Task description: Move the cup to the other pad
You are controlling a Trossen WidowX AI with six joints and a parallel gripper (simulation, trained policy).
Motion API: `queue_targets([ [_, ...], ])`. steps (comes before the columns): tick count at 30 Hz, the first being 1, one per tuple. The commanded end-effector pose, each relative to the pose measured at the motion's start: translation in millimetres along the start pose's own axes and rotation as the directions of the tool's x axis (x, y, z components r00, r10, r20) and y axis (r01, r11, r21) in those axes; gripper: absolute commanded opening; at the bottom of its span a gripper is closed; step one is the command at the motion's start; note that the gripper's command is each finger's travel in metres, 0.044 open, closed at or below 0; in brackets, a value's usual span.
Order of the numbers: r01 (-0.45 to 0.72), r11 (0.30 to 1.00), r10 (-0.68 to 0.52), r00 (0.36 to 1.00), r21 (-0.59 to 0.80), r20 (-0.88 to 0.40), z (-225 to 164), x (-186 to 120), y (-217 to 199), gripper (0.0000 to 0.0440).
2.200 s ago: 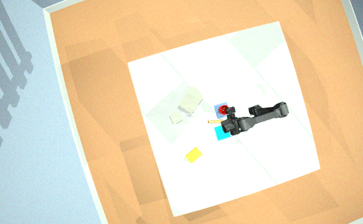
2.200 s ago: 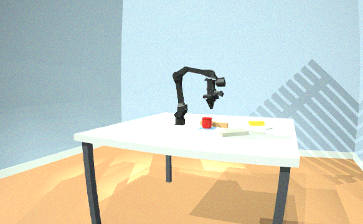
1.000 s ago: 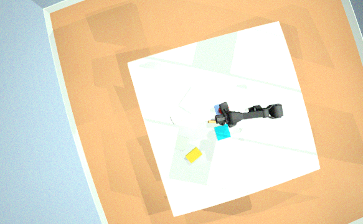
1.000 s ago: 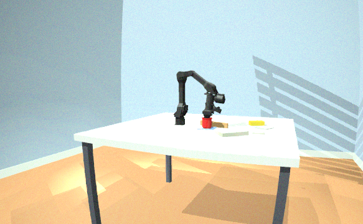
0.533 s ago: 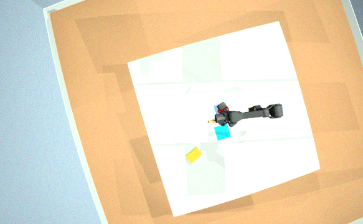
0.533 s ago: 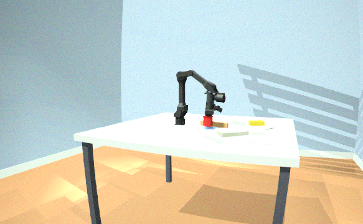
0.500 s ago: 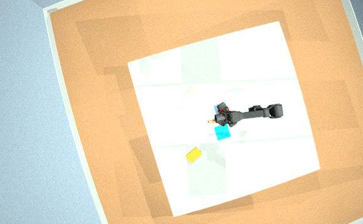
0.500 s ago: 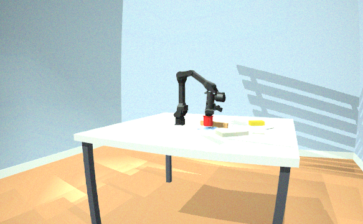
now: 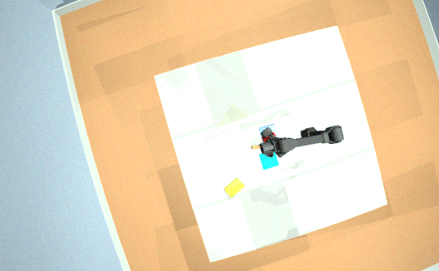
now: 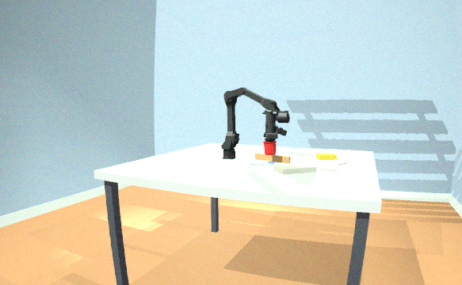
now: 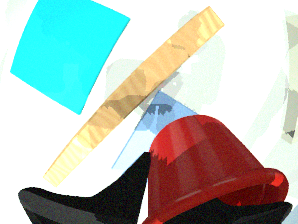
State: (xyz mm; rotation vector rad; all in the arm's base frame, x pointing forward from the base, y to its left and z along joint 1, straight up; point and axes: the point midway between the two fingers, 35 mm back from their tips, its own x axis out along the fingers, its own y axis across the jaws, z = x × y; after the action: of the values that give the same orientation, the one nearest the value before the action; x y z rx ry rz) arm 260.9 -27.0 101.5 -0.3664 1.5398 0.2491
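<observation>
My gripper (image 9: 266,141) (image 10: 270,139) (image 11: 154,158) is shut on the red cup (image 9: 270,135) (image 10: 269,147) (image 11: 210,157), gripping it near its rim. The cup hangs upright just above the light blue pad (image 9: 266,127) (image 11: 159,113). The marbles inside are hidden from every view. The cyan pad (image 9: 269,162) (image 11: 67,55) lies close by on the white table (image 10: 199,174). A thin wooden bar (image 9: 254,147) (image 10: 272,157) (image 11: 135,92) lies between the two pads.
A yellow block (image 9: 234,187) (image 10: 326,156) lies farther out on the table. A pale flat slab (image 9: 232,116) (image 10: 295,169) lies beyond the wooden bar. The arm's base (image 10: 229,150) stands near a side edge of the table.
</observation>
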Motion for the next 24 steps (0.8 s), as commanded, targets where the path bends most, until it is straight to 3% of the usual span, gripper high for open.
queue_targets([
  [1,-0.002,1.000,0.002,1.000,-0.011,0.016,6,-5,4,0.0001],
  [24,0.023,0.990,-0.006,0.992,-0.138,0.125,52,-15,53,0.0000],
])
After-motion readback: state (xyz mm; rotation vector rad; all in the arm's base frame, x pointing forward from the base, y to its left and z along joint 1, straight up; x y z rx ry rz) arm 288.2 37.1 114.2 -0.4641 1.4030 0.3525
